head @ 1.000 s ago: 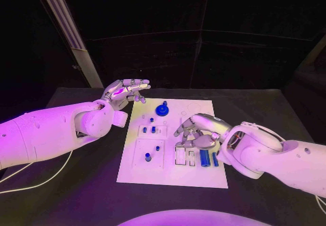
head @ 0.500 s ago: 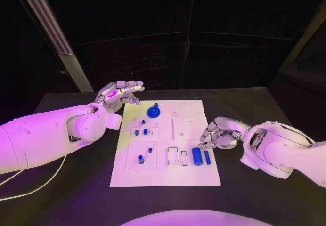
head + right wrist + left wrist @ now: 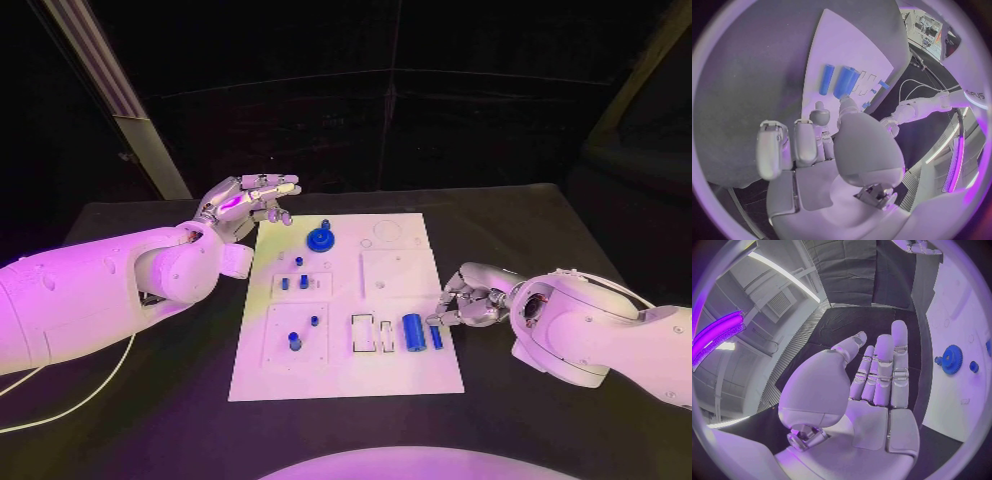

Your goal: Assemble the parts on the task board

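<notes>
Hovering over the black table [image 3: 548,215] beside the task board's far left corner, the left hand [image 3: 245,203] is released: its fingers [image 3: 884,367] lie straight and close together with the thumb set apart, and nothing rests in the palm. Just beyond that hand toward the board's middle stands the blue gear [image 3: 322,239], upright on its post; the left wrist view shows it too [image 3: 951,359], with a small blue peg [image 3: 974,366] just beside it on the white plate.

The right hand [image 3: 469,296] sits at the task board's [image 3: 389,370] right edge, knuckles up, its fingers [image 3: 804,142] curled in toward the palm; no part is seen in them, so it looks clenched on nothing. Just beside this hand, on the board, lie two blue cylinders side by side: the thick cylinder [image 3: 414,329] and, nearer the hand, the thin cylinder [image 3: 436,336]. The right wrist view shows them past the fingertips, the thick one [image 3: 844,82] and the thin one [image 3: 826,79], apart from the hand. Farther from the right hand, past the cylinders, are two empty rectangular slots [image 3: 375,333], then small blue pegs [image 3: 294,342] standing in the left-side blocks of the board
</notes>
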